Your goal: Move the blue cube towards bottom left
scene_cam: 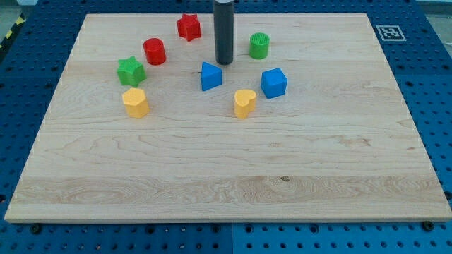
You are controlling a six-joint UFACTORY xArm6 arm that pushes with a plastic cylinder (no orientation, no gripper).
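Observation:
The blue cube [274, 82] sits right of the board's middle, in the upper half. My tip [224, 63] is at the lower end of the dark rod, up and to the left of the cube, well apart from it. A blue wedge-like block [210, 76] lies just below and left of the tip. A yellow heart-like block [245, 103] sits close to the cube's lower left.
A green cylinder [259, 46] is right of the rod. A red star [188, 27] and a red cylinder [154, 51] are to its left. A green star [131, 70] and a yellow block [135, 102] lie at the left. The wooden board [226, 190] rests on a blue pegboard.

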